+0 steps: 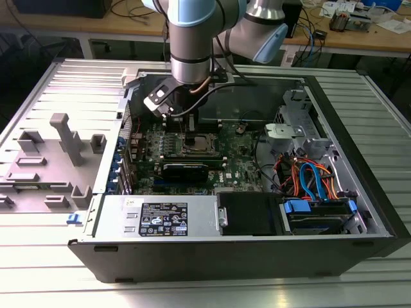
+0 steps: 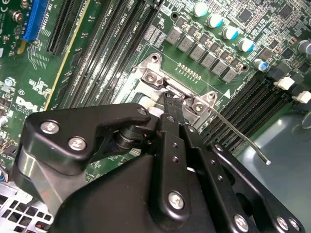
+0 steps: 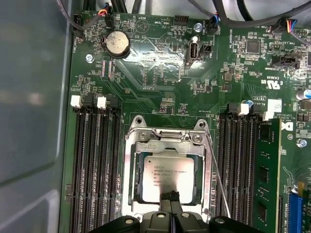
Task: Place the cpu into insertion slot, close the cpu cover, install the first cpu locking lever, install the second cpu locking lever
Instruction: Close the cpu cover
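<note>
Gripper (image 3: 170,196): nearest to us in the first wrist view, with its two black fingers drawn tight together and nothing between them. The tip is over the edge of the cpu (image 3: 167,177); we cannot tell whether it touches.
Cpu: lies flat in the insertion slot (image 3: 129,187), silver top up, on the motherboard (image 3: 160,82) inside the open computer case (image 1: 257,256).
Cpu cover (image 3: 164,147): looks lowered around the cpu, which shows through its cut-out.
Locking lever (image 2: 238,133): a thin wire rod beside the insertion slot; we judge its hooked end unlatched.
Step in hand: seating the cpu cover, we judge.
Doing it well: we would press straight down on the cover's metal rim, never on the cpu, and keep the plate level.
Orientation: the cpu is square, with no real long axis, and its edges line up with the insertion slot. The lever's length runs roughly along the memory slots (image 3: 95,170).
</note>
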### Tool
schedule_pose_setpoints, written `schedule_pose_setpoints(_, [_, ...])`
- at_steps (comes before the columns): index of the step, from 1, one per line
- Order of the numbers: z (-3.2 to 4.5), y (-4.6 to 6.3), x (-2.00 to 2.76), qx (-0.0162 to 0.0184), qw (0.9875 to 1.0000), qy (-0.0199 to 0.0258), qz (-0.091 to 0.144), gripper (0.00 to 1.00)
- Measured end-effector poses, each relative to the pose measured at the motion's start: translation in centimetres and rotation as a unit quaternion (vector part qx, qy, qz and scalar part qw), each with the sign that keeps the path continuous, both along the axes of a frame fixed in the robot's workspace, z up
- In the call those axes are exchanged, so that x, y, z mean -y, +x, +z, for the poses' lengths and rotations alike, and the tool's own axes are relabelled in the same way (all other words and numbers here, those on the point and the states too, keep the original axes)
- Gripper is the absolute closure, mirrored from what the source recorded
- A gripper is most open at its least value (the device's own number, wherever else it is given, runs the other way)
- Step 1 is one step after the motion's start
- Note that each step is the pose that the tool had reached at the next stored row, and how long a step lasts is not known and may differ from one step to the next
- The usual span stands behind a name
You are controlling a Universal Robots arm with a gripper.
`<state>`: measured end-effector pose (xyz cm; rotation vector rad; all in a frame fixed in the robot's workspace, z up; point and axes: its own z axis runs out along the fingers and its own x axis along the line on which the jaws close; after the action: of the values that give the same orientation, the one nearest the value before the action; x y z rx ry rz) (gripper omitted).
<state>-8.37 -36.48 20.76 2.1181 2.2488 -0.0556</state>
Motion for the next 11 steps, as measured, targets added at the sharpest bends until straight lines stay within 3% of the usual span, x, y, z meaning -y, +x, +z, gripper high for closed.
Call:
schedule_pose_setpoints(7, [0.47, 0.1, 0.0, -0.0002, 1.0, 0.0, 0.0, 0.89])
schedule_pose_setpoints(11, [0.45, 1.2, -0.01, -0.0044, 1.0, 0.0001, 0.0, 0.89])
